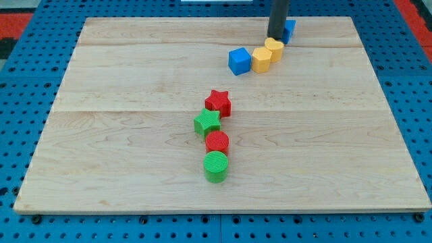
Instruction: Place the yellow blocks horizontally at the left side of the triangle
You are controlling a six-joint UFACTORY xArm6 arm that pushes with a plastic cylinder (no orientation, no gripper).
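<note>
While lacking jaws to open or close, I am resting my tip at the tabletop's top, touching one of two adjoining yellow blocks between blue cube and blue triangle, alignment looking nearly complete.

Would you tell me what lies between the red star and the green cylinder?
In the camera view, the green star and red cylinder sit between the red star and green cylinder.
</note>
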